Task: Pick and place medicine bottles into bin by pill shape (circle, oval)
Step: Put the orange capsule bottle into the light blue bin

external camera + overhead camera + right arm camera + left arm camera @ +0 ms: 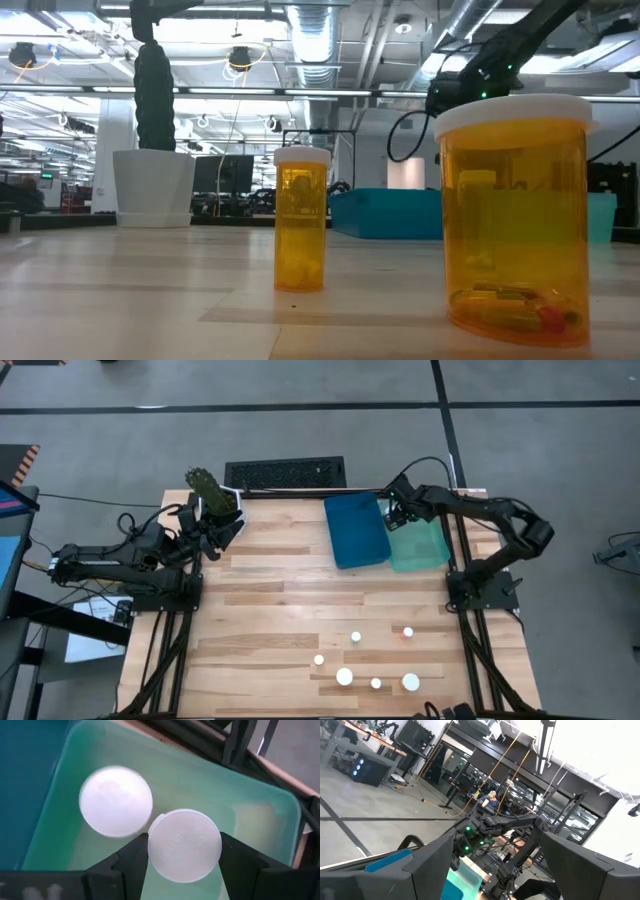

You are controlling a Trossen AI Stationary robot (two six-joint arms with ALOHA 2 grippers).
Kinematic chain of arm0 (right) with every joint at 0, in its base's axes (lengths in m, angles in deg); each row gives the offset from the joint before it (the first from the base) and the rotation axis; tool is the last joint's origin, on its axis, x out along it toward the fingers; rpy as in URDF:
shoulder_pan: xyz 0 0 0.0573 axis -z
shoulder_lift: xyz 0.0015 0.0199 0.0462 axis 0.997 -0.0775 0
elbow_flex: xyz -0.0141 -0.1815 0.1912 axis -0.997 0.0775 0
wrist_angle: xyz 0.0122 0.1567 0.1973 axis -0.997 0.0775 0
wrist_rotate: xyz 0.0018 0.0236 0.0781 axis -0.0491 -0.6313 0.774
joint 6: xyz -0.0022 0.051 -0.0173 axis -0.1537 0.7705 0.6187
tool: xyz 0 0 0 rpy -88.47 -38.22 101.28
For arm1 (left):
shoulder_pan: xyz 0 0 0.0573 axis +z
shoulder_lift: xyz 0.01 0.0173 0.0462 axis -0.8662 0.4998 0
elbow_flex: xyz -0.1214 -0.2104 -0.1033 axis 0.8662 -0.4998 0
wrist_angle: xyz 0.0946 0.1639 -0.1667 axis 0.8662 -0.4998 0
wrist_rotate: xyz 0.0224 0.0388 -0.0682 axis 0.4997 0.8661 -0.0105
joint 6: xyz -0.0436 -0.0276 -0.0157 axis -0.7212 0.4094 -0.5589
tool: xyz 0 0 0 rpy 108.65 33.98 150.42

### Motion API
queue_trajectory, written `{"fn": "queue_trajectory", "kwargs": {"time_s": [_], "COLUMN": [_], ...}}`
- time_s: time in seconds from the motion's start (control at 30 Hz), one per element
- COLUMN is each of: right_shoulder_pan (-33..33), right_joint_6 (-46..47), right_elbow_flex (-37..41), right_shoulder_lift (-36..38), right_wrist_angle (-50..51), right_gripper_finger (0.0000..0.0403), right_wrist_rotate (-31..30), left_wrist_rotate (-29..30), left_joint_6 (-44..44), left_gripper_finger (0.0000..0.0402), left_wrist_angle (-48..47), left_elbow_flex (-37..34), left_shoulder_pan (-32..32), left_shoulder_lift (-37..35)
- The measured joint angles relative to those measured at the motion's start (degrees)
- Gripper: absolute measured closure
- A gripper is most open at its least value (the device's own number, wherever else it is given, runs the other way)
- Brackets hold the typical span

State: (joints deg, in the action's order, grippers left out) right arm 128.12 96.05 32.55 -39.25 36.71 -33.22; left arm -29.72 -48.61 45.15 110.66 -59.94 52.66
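Several white-capped medicine bottles [344, 676] stand upright near the table's near edge. Two amber ones show close in the low view [301, 218], [515, 215]. My right gripper [396, 514] is over the light green bin [425, 548] and is shut on a bottle, whose white cap [184, 845] shows between the fingers. Another white-capped bottle [116, 801] sits in that bin. My left gripper [226, 530] is open and empty at the table's far left, next to a potted plant [212, 490]. My right gripper holds the bottle by the sides of its round white cap [152, 851], pinched between the two fingers [131, 860]. The fingers come from above, pointing down. The bottle is upright over the green bin's floor; whether it stands on the floor cannot be told.
A dark blue bin [355, 530] lies next to the green bin on its left, at the table's far edge. A black object [285, 472] lies beyond the far edge. The plant's white pot [153, 185] stands at the far left.
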Motion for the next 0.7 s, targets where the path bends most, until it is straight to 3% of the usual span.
{"fn": "queue_trajectory", "kwargs": {"time_s": [0.7], "right_shoulder_pan": [1.94], "right_joint_6": [0.0], "right_elbow_flex": [0.0], "right_shoulder_lift": [-1.78], "right_wrist_angle": [-1.32], "right_gripper_finger": [0.0165], "right_wrist_rotate": [1.7], "left_wrist_rotate": [0.0], "left_joint_6": [-0.02], "left_gripper_finger": [0.0105], "left_wrist_angle": [0.02], "left_elbow_flex": [0.0], "left_shoulder_pan": [0.01], "left_shoulder_lift": [0.0]}}
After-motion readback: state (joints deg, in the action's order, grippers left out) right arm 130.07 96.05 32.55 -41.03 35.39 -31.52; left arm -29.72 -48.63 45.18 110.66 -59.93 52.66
